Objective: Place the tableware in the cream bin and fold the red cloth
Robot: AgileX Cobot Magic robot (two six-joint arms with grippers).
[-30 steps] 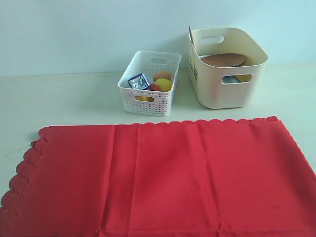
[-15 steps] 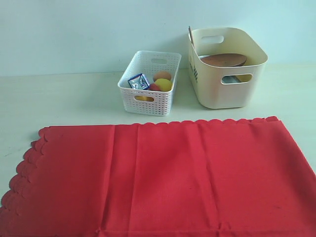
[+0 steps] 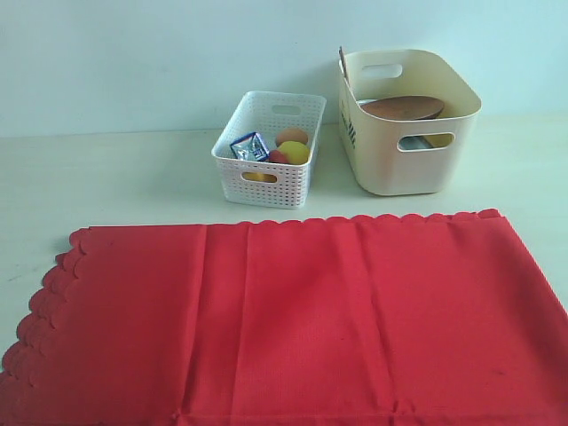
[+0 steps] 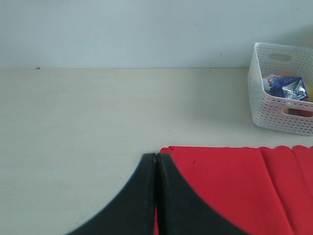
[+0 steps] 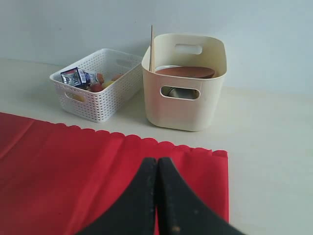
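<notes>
No shift is found across the last second. The red cloth (image 3: 293, 319) is spread flat and unfolded on the worktop (image 3: 106, 177), in front of the cream bin (image 3: 413, 173) and the white perforated basket (image 3: 266, 182). The round brown wooden plate (image 3: 404, 107) is lodged inside the bin, and a light wooden chopstick (image 5: 151, 46) is leaned against its wall. No tableware is seen left on the worktop. The left hand (image 4: 156, 159) and right hand (image 5: 156, 161) are both clenched with nothing held, each held back off the near side of the cloth. The tableware step is judged done, and folding not yet begun.

Left hand (image 4: 156, 156) and right hand (image 5: 157, 160) — both closed tight.
</notes>
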